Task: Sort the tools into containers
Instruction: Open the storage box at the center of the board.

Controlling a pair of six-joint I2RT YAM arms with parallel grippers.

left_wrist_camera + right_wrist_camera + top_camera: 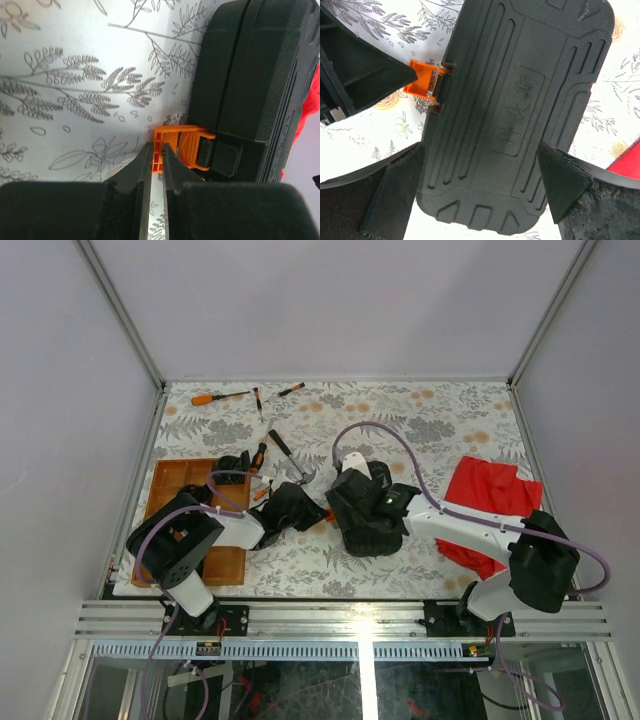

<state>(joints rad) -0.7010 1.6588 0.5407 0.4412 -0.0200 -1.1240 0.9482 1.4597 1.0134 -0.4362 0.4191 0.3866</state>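
The black ribbed tool case (366, 523) lies shut in the middle of the table. Its orange latch (180, 145) sticks out on the left side, and my left gripper (157, 148) is shut on the latch's outer tab. In the right wrist view the case lid (520, 110) fills the middle of the frame. My right gripper (481, 150) is open just over the lid, one finger (395, 190) at its left edge, the other over its right half. Loose tools lie behind: an orange screwdriver (214, 397), a hammer (290, 459) and small drivers (291, 390). The wooden tray (178, 483) sits at the left.
A red cloth (488, 502) lies to the right of the case, under the right arm. More orange-and-black tools (255, 458) lie by the tray's far right corner. The left arm's body covers the tray's near half. Grey walls enclose the floral table mat.
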